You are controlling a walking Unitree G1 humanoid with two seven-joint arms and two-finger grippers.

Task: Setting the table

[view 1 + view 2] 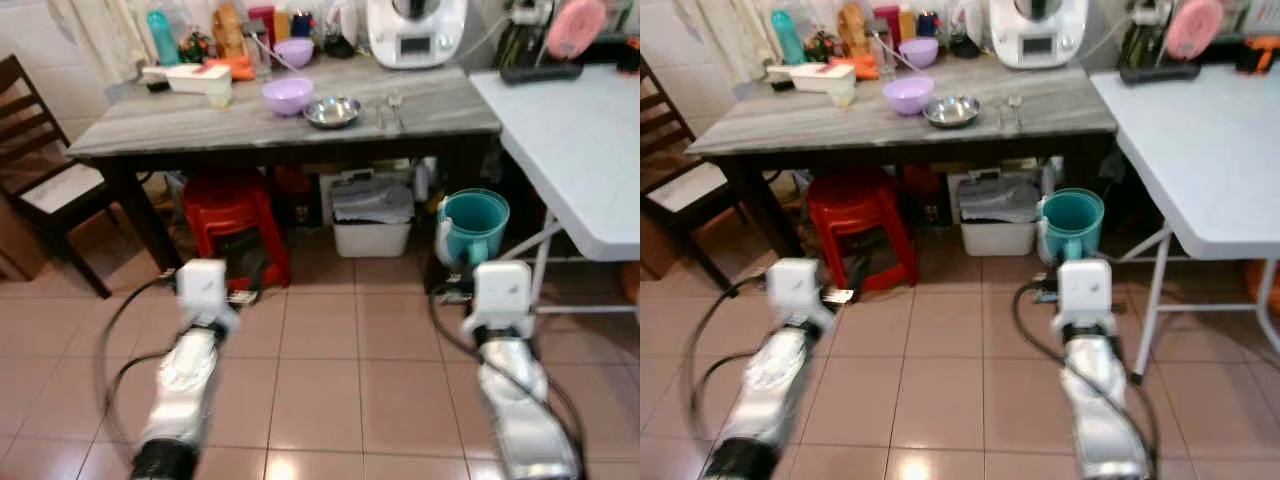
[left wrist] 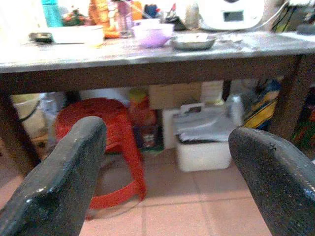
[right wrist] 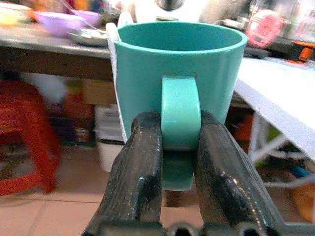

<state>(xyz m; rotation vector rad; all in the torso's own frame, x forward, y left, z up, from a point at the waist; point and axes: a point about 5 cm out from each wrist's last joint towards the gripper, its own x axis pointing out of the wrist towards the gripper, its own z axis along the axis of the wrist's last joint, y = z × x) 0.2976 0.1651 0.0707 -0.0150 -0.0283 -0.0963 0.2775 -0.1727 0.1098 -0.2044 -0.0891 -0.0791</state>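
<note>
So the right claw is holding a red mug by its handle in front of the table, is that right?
Not quite: the mug is teal, not red. The right wrist view shows the right claw shut on its handle, and the head views show it held before the table.

We see a teal mug [image 3: 177, 73] upright, empty, mouth up, handle clamped between the right gripper [image 3: 179, 162] fingers, held above the tiled floor short of the table [image 1: 200, 125]. On the tabletop: purple bowl [image 1: 288, 96], steel bowl [image 1: 332, 111] just beside it, cutlery [image 1: 388, 110] near.
</note>
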